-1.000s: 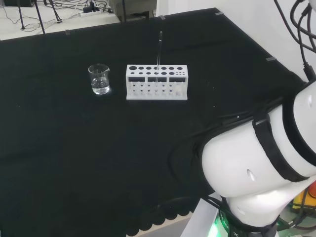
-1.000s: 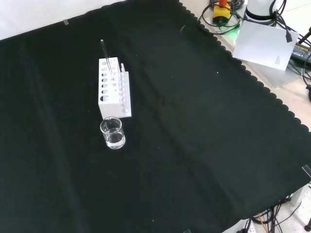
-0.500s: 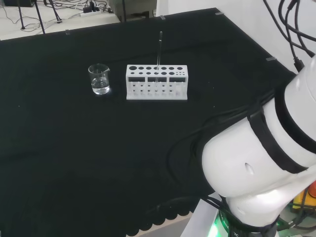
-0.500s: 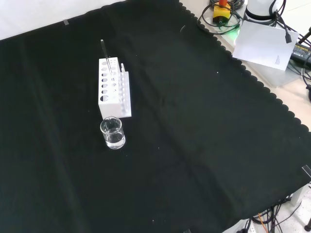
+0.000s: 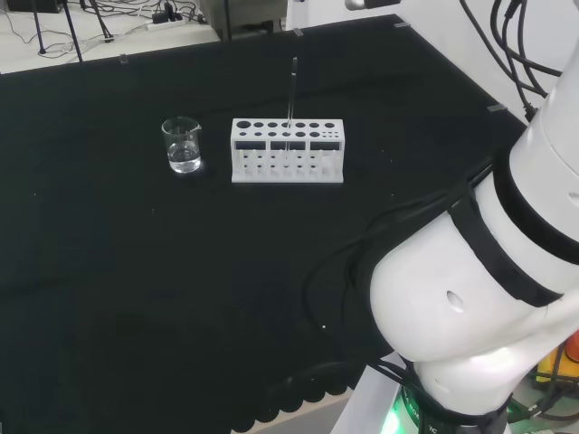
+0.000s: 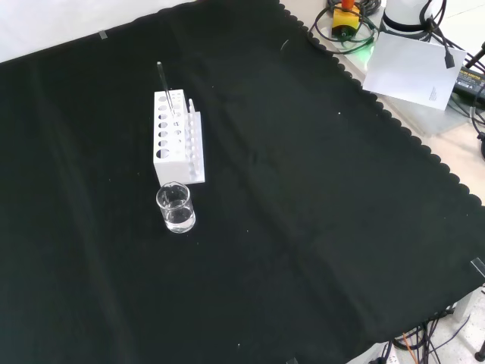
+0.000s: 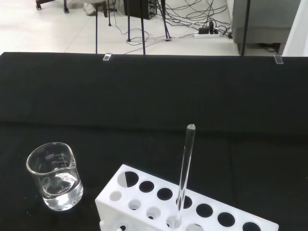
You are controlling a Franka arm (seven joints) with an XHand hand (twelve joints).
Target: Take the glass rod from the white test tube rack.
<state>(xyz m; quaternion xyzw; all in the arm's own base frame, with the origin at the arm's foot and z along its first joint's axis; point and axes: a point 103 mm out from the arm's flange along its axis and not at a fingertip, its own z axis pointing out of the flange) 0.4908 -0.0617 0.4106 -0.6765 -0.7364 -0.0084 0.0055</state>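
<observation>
Over the last second the arm's big white links at the right of the head view have swung, while nothing on the black cloth has shifted, so this looks like the approach, with the grasp not yet begun. The thin clear glass rod (image 5: 291, 98) stands upright in a middle hole of the white plastic test tube rack (image 5: 287, 151), untouched. A small clear glass beaker (image 5: 183, 145) holding some clear liquid stands just beside the rack. Whether the fingers are open or curled cannot be told.
</observation>
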